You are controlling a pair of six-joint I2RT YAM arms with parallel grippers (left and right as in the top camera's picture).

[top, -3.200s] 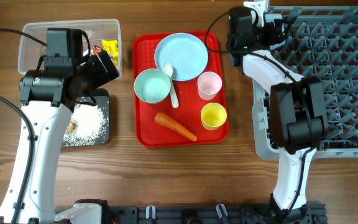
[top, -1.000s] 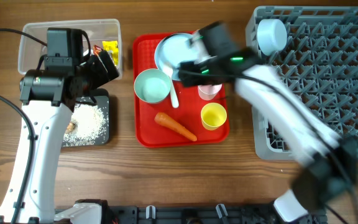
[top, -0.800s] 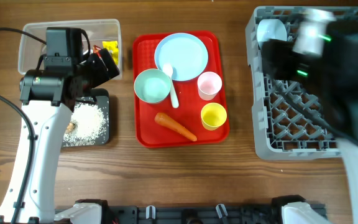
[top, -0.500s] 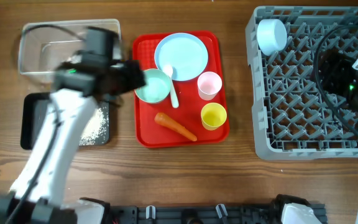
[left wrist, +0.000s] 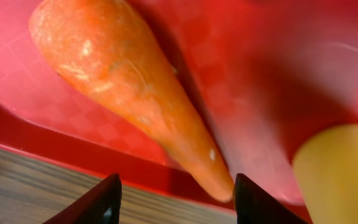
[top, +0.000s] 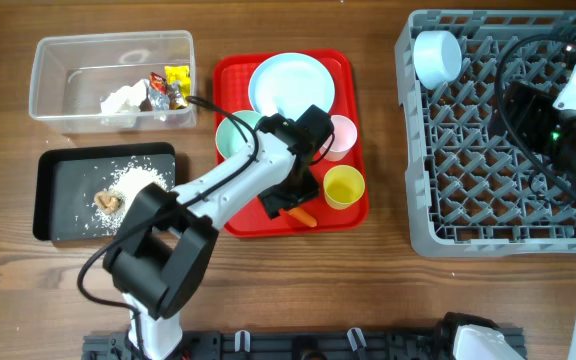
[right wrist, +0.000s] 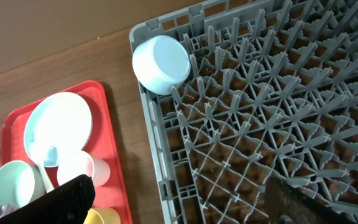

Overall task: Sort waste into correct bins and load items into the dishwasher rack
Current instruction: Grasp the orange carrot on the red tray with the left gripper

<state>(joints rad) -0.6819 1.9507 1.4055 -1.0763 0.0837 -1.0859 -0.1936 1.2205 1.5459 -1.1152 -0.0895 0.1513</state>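
Observation:
The orange carrot [top: 304, 215] lies at the front of the red tray [top: 238, 222]. My left gripper [top: 286, 200] is open right over it; in the left wrist view its fingers [left wrist: 182, 199] straddle the carrot's [left wrist: 129, 93] thin end beside the yellow cup [left wrist: 340, 171]. The plate [top: 291, 85], a teal bowl [top: 230, 130], the pink cup [top: 343, 135] and the yellow cup [top: 344, 186] stand on the tray. A pale blue bowl [top: 437, 56] lies in the grey rack [top: 488, 200]. My right gripper [right wrist: 185, 205] is open and empty above the rack [right wrist: 260, 124]. The white spoon [right wrist: 45, 158] lies by the plate.
The clear tub [top: 58, 110] at the back left holds white tissue [top: 120, 98] and wrappers [top: 168, 85]. The black tray [top: 53, 215] in front of it holds rice [top: 136, 180] and a food scrap [top: 108, 200]. The left arm crosses the red tray's left half.
My left arm has swung from over the bins to the red tray and come down over the carrot. My right arm has moved to the right side of the rack, away from the bowl there.

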